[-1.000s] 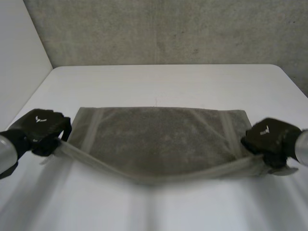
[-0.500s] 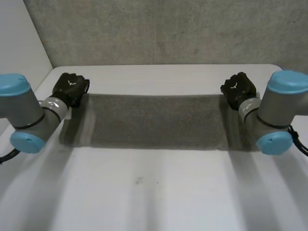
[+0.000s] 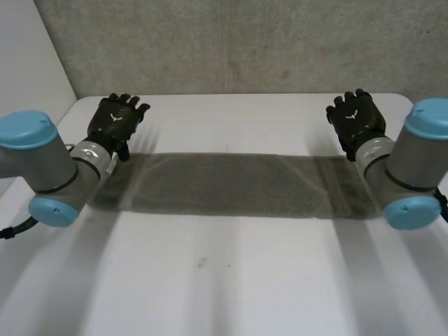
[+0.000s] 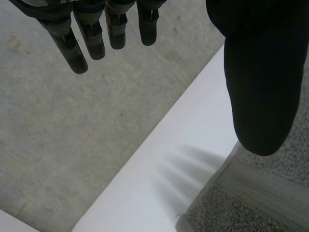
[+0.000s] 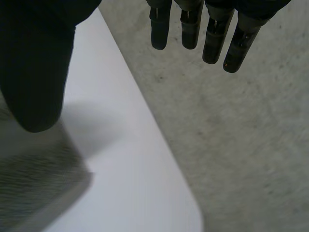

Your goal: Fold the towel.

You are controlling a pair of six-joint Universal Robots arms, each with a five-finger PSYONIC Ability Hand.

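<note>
Released moments ago, the towel [image 3: 224, 183] lies folded in a long strip across the middle of the table [image 3: 224, 280]. The left hand [image 3: 117, 119] and right hand [image 3: 358, 120] hover beyond its far corners, fingers spread and empty. One fold looks complete.

No readable text or numbers, small pale emblem on back of left hand [image 3: 117, 117], same on right hand [image 3: 358, 119]

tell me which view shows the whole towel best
The head view: the towel shows nearly its full length there, a flat strip on the table. The left wrist view catches one banded corner, the right wrist view another corner.
</note>
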